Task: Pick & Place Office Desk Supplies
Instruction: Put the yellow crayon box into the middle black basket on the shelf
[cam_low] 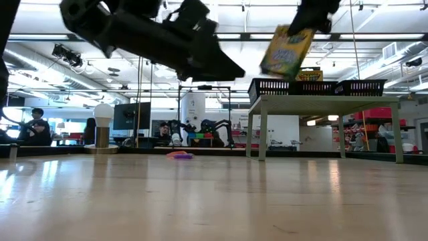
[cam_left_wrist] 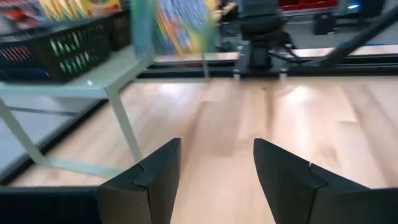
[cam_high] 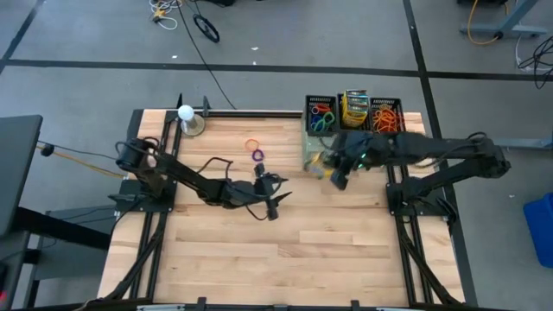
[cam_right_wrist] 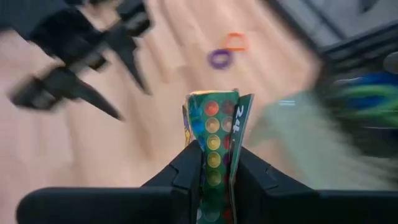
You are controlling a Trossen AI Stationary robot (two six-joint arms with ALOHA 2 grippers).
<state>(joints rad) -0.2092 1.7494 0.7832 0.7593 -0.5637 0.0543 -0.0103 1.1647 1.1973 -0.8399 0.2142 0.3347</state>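
A yellow-and-green crayon box (cam_low: 287, 50) hangs in the air beside the pale green stand (cam_low: 321, 100), with my right gripper (cam_right_wrist: 214, 163) shut on it. In the high view the box (cam_high: 315, 164) shows just in front of the stand. My left gripper (cam_left_wrist: 217, 174) is open with nothing between its fingers. It hovers over the middle of the table (cam_high: 276, 195), left of the box. An orange ring (cam_high: 252, 144) and a purple ring (cam_high: 257, 155) lie flat on the table farther back. My right gripper pinches the crayon box by its two broad faces, and the narrow side with coloured dots (cam_right_wrist: 214, 140) faces the wrist camera between the fingers. The fingers slant down from the table's right side onto the box's upper end (cam_low: 302, 32). The box hangs tilted, clear of the table.
Three black baskets (cam_high: 356, 112) stand in a row on the stand at the far right, holding coloured rings, crayon boxes and orange bands. A white ball on a round base (cam_high: 186, 114) stands at the far left. Bare wood (cam_high: 285, 259) lies toward the near edge.
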